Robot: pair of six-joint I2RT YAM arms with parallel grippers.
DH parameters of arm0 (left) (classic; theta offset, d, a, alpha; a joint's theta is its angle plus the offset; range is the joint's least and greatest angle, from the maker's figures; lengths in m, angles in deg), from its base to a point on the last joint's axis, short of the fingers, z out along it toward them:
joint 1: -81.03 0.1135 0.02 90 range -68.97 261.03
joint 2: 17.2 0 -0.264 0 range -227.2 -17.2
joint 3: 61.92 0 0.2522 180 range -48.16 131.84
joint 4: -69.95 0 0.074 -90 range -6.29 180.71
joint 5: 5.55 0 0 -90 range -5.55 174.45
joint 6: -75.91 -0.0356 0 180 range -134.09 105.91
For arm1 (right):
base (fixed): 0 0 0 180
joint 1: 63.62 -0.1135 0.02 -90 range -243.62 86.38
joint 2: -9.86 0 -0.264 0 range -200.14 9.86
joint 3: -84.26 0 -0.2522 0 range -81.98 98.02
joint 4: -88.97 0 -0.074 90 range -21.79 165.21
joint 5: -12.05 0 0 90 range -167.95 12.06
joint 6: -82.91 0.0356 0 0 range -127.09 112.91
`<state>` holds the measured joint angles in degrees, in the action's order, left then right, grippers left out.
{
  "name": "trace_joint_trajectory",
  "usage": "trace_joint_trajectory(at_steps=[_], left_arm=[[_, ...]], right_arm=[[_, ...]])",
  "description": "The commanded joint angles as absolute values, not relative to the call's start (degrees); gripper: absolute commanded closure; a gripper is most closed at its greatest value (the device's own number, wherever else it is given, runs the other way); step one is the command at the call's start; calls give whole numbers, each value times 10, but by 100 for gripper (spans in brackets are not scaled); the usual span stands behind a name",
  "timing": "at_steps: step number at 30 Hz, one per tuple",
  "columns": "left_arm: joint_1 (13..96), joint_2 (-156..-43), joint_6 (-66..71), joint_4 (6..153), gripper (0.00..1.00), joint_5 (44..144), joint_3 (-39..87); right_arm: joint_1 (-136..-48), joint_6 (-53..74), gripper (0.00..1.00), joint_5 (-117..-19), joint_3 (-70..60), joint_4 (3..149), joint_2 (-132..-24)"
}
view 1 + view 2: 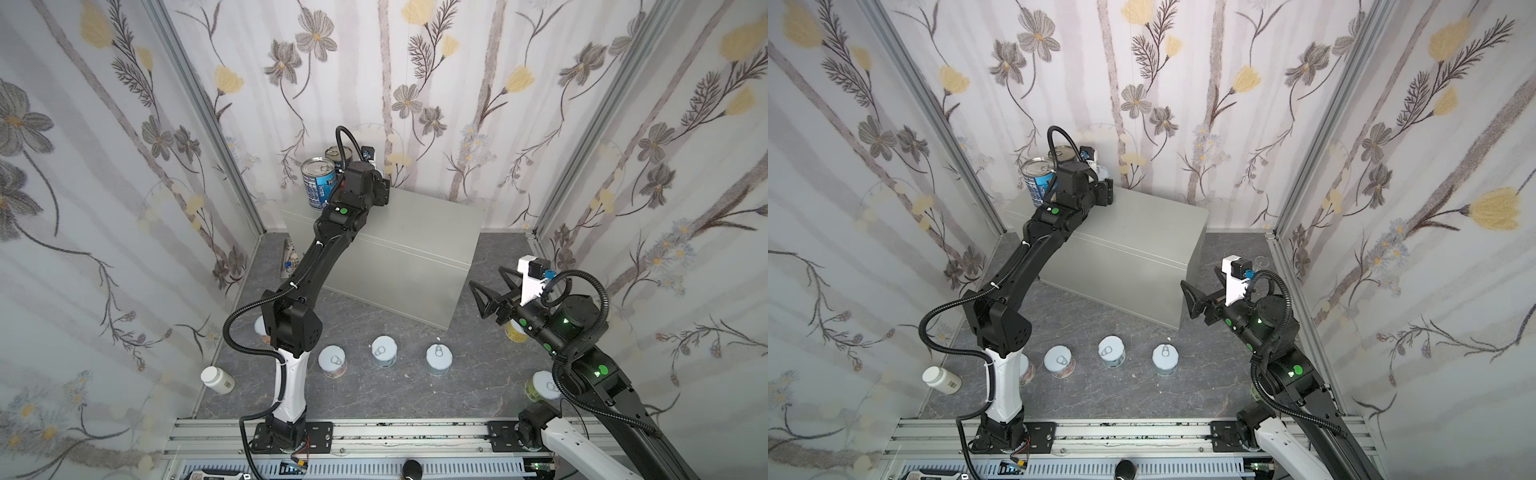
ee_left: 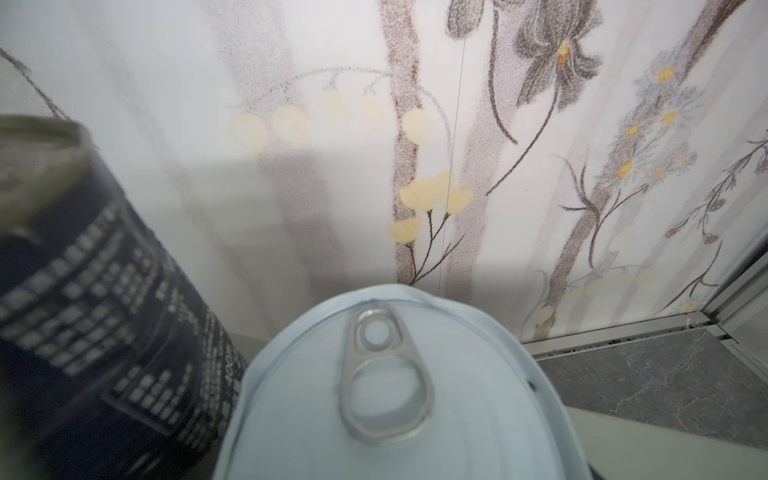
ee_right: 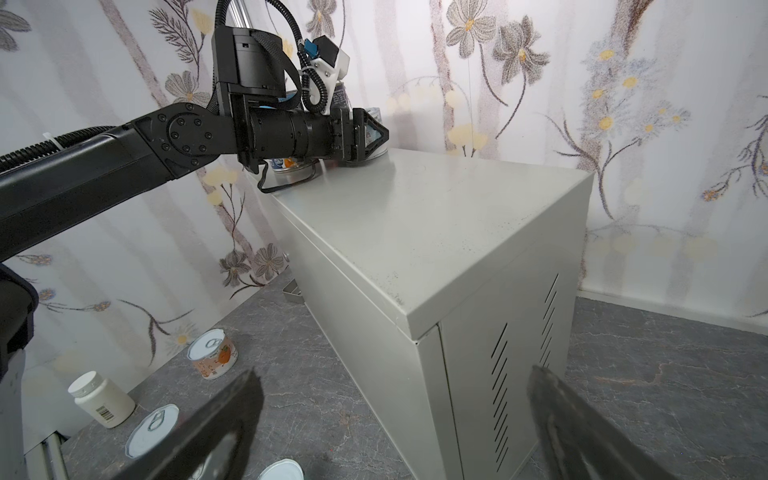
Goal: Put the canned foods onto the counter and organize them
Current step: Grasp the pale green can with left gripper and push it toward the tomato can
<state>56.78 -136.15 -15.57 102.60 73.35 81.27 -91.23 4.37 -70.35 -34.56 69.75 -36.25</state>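
Observation:
Two tall cans, a blue-labelled one (image 1: 318, 183) (image 1: 1038, 180) and a navy one behind it (image 1: 338, 154) (image 2: 95, 291), stand on the back left corner of the grey counter (image 1: 428, 224) (image 1: 1142, 232) (image 3: 415, 220). My left gripper (image 1: 384, 185) (image 1: 1108, 191) (image 3: 372, 135) reaches beside them, its fingers either side of a short pale-lidded can (image 2: 386, 395) (image 3: 376, 124) resting on the counter top; the fingers do not show in the left wrist view. Short cans (image 1: 332, 360) (image 1: 384, 351) (image 1: 438, 359) stand on the floor in front. My right gripper (image 1: 486, 277) (image 1: 1200, 277) (image 3: 392, 374) hangs open and empty off the counter's right front corner.
More short cans sit under the arms (image 1: 515, 332) (image 1: 542, 384) (image 1: 262, 326), one orange-labelled (image 3: 212, 353). A white pill bottle (image 1: 217, 379) (image 3: 102, 399) stands at the left wall. A small object (image 1: 290, 259) lies left of the counter. Floral walls close three sides.

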Motion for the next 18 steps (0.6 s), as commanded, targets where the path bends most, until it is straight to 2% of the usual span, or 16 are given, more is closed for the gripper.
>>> trace_joint_trajectory(at_steps=[1, 18], left_arm=[[569, -1364, -155, 989, 22, 738, 819], [568, -1345, -166, 989, 1, 745, 832]], right_arm=[[-913, 43, 0, -694, -345, 720, -364], [-914, 42, 1, -687, -346, 720, -367]])
